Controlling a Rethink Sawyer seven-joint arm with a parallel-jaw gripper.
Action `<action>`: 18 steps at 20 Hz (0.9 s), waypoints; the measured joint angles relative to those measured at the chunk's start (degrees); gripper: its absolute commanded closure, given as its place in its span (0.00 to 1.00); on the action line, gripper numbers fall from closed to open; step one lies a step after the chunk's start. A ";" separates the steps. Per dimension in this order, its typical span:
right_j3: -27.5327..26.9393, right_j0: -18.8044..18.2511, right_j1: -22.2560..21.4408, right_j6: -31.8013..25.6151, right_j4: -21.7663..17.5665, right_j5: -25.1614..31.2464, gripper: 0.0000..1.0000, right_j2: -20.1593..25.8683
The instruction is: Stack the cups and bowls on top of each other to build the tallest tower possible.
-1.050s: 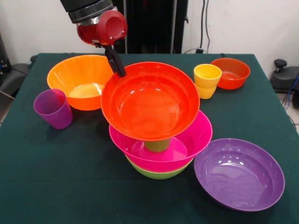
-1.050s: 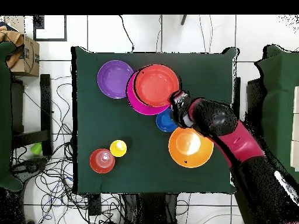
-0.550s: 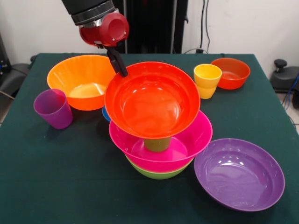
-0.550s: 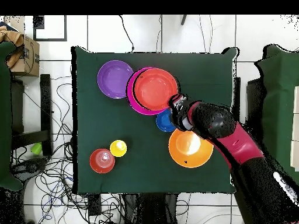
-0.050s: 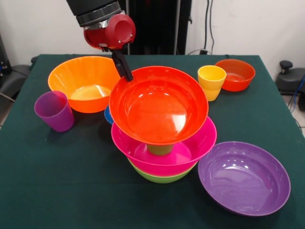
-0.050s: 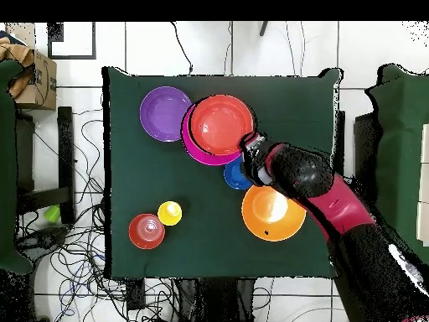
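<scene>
From the front I see the tower [image 5: 161, 138] near the middle of the green surface [image 5: 71, 191]: lime green bowl [image 5: 162, 178], pink bowl [image 5: 190, 148], green cup [image 5: 159, 149], then the tilted red-orange bowl [image 5: 158, 105]. The hand [image 5: 125, 71] is clenched on that bowl's far rim. Overhead, the stack reads only as nested discs, yet the blue bowl [image 6: 235, 174] shows clearly beside it. The purple bowl [image 5: 244, 177] sits near one surface edge. The orange bowl [image 5: 85, 82] stands just beside the hand, and the yellow cup [image 5: 211, 82] and purple cup [image 5: 54, 110] stand apart. Open room lies along the front edge.
</scene>
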 measured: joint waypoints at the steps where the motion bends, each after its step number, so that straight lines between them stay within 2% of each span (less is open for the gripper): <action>1: 0.03 0.00 0.00 0.00 0.00 -0.17 1.00 0.11; 18: 1.54 -0.06 -0.68 0.00 0.01 -1.63 1.00 0.68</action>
